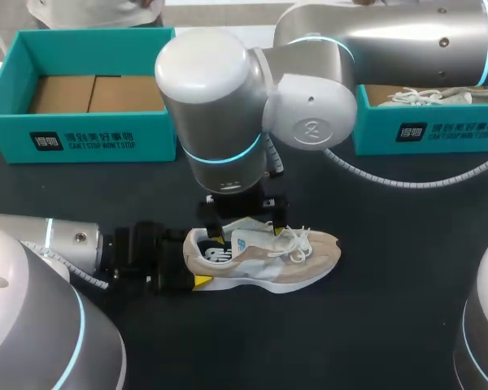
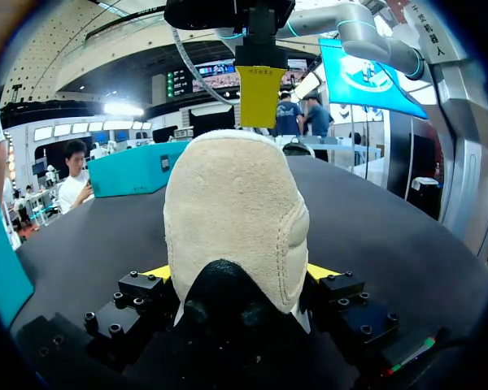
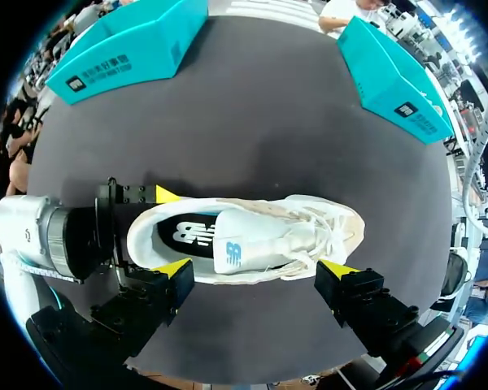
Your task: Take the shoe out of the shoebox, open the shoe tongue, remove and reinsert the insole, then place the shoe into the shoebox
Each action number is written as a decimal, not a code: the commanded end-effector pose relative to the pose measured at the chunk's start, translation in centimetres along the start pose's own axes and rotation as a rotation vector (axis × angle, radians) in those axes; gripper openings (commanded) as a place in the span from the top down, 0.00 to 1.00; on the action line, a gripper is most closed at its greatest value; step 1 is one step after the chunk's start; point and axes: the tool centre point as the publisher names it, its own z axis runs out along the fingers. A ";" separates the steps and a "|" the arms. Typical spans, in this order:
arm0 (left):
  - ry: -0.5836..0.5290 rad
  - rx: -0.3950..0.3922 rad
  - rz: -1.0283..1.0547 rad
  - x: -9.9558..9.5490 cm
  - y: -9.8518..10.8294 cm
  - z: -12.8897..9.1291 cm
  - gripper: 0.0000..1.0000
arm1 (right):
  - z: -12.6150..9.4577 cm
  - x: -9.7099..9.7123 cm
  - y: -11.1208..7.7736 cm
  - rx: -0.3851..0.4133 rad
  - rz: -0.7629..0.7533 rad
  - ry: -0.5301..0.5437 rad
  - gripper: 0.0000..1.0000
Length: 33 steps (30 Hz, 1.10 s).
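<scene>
The sneaker is filling the left wrist view heel-first. The left gripper is clamping that suede heel from both sides, one yellow tip showing at each flank. The sneaker is sitting upright on its sole on the dark table, out of the box. Its long axis is running straight away from the left gripper, with the toe pointing toward my right side.

The right gripper is hanging just above the sneaker with its fingers spread wide and gripping nothing. The line between its tips is running parallel to the sneaker's length, with one tip near the collar and the other near the laces. The white tongue is lying under it, roughly between the two tips. The dark insole is showing inside the opening, behind the tongue.

Judging from this, the right arm is the one placed to work the tongue or the insole, since the left is occupied steadying the heel. It would likely need to come down at the collar end.

The empty teal shoebox is standing well apart, at the far left of the table.
</scene>
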 end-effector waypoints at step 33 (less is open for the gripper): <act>-0.004 -0.001 0.001 0.2 0.2 0.1 1.00 | 5.3 0.1 0.8 0.003 0.570 -0.276 0.00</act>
